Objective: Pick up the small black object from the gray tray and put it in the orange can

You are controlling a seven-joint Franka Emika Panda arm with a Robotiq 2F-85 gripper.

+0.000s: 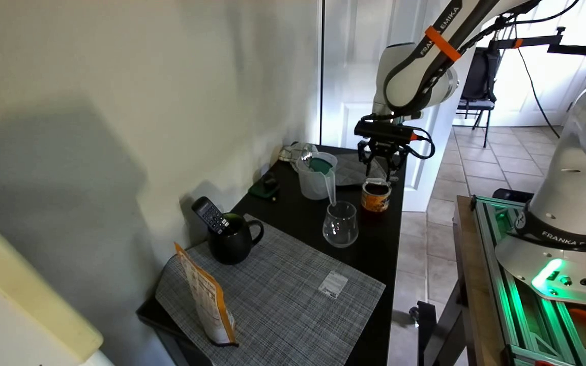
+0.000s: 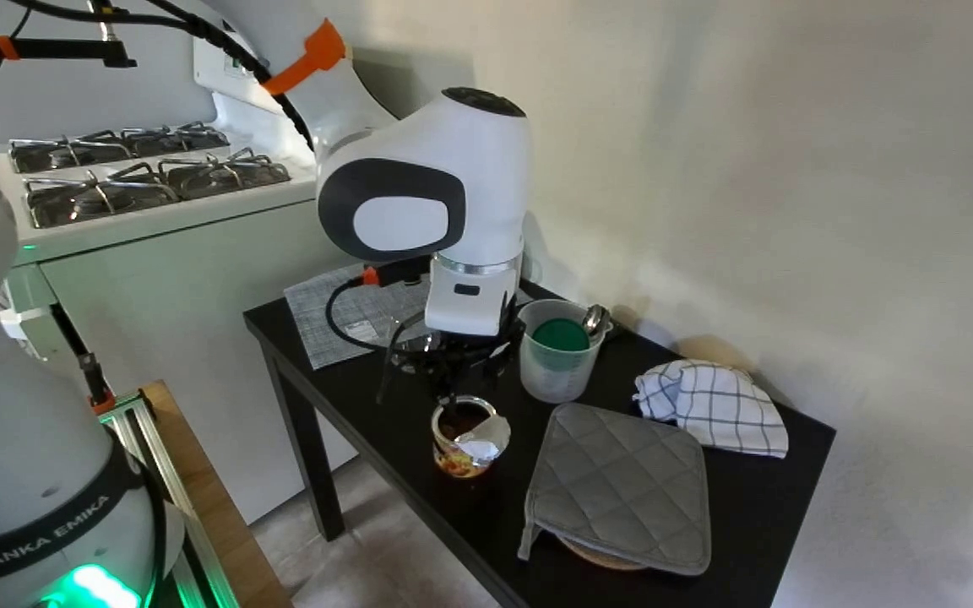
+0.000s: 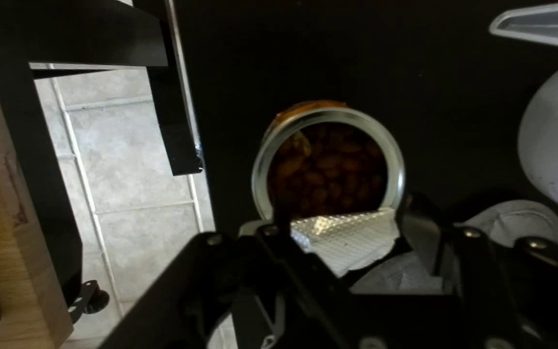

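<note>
The orange can (image 1: 376, 201) stands upright on the black table, in both exterior views (image 2: 458, 464). In the wrist view its rim (image 3: 396, 169) is open, with dark red-brown beans inside and a peeled foil lid (image 3: 351, 242) hanging at one side. My gripper (image 1: 378, 173) is directly above the can, near its foil side. In the wrist view the fingers (image 3: 346, 208) are spread with the can's foil lid seen between them. The gray tray (image 1: 293, 300) is a flat woven mat at the far end of the table, partly hidden in an exterior view (image 2: 322, 317). No small black object shows on it.
A clear glass (image 1: 340, 226) and a measuring jug (image 1: 314, 178) with green contents stand near the can. A black mug (image 1: 232, 244) holding a remote (image 1: 210, 215) and an orange-white bag (image 1: 206, 300) stand on the mat. A gray pot holder (image 2: 622, 481) and checked cloth (image 2: 723, 409) lie nearby.
</note>
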